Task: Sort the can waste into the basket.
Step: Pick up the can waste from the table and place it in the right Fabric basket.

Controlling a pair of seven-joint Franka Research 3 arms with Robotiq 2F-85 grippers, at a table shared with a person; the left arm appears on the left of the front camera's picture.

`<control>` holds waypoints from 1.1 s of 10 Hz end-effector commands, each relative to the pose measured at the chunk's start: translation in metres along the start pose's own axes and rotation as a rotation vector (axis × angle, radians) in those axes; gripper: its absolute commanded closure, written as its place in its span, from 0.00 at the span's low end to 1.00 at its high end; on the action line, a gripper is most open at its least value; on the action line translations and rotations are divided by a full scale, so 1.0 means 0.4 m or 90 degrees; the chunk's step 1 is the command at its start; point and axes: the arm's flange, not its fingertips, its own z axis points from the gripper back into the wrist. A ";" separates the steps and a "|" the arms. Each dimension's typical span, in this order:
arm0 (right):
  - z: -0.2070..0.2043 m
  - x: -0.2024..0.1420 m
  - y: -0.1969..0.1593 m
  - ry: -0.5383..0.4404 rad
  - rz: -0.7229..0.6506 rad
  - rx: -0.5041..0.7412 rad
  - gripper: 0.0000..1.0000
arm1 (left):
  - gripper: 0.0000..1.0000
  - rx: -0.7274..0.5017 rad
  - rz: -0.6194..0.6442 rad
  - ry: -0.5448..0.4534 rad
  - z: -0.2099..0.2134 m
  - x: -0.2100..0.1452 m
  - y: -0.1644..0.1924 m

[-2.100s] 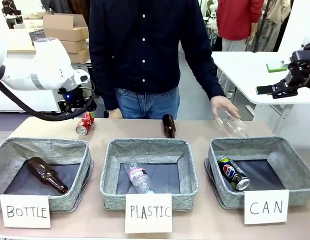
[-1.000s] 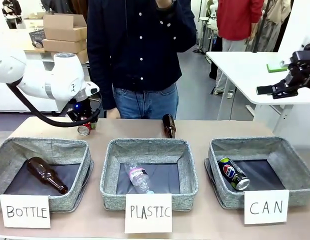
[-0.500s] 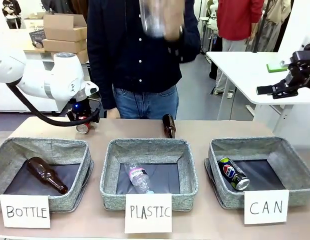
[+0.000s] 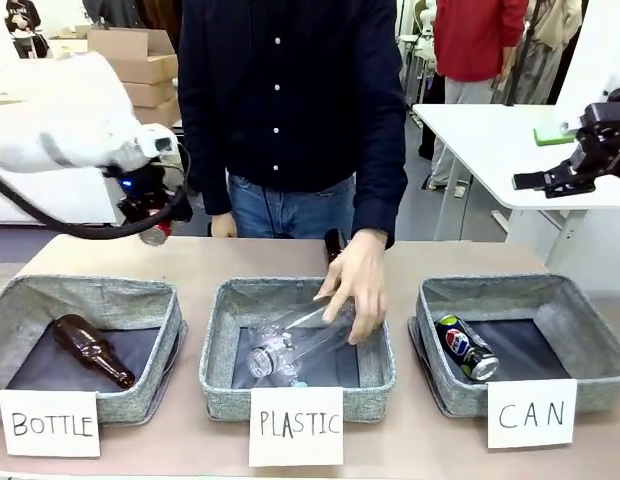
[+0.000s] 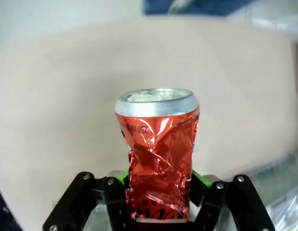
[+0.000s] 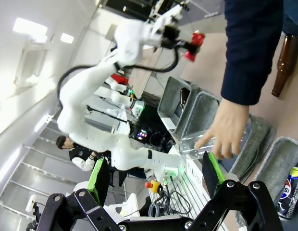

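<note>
— What have the left gripper's (image 5: 160, 180) fingers (image 5: 199, 179) got?
— They're clamped on the red can (image 5: 158, 144), low on its body with one green pad on each side. Its silver end points away from them, and it hangs clear of the table (image 5: 53, 96).
— How will it handle?
— Light, I'd judge, and thin-walled. The side is crumpled, so it gives under a squeeze and could slip. Across the dented waist, where the pads sit, looks the soundest hold.
— Where is it bound?
— The basket (image 4: 495, 283) with the CAN card (image 4: 532, 412), well away from those fingers. A dark can (image 4: 467, 347) lies inside. Between them, a person's hand (image 4: 358, 285) lowers a clear bottle (image 4: 295, 340) into the middle basket (image 4: 225, 385).
— And the right gripper (image 6: 156, 171)?
— Its fingers are spread wide, with nothing between them.
</note>
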 end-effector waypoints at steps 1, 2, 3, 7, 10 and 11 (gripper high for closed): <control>0.000 0.000 0.001 0.002 0.008 0.000 0.00 | 1.00 -0.109 -0.229 0.028 0.170 -0.316 -0.037; 0.000 0.000 0.001 0.002 0.008 0.000 0.00 | 1.00 -0.107 -0.342 -0.014 0.201 -0.436 -0.064; 0.000 0.000 0.001 0.002 0.008 0.000 0.00 | 1.00 -0.121 -0.429 -0.057 0.217 -0.528 -0.075; 0.000 0.000 0.001 0.002 0.008 0.000 0.00 | 1.00 -0.088 -0.296 -0.001 0.164 -0.399 -0.114; 0.036 0.022 0.088 0.037 0.076 -0.073 0.00 | 0.99 -0.168 -0.414 -0.053 0.125 -0.402 -0.158; 0.102 0.033 0.166 0.055 0.144 -0.127 0.00 | 0.99 -0.238 -0.534 -0.128 0.121 -0.341 -0.249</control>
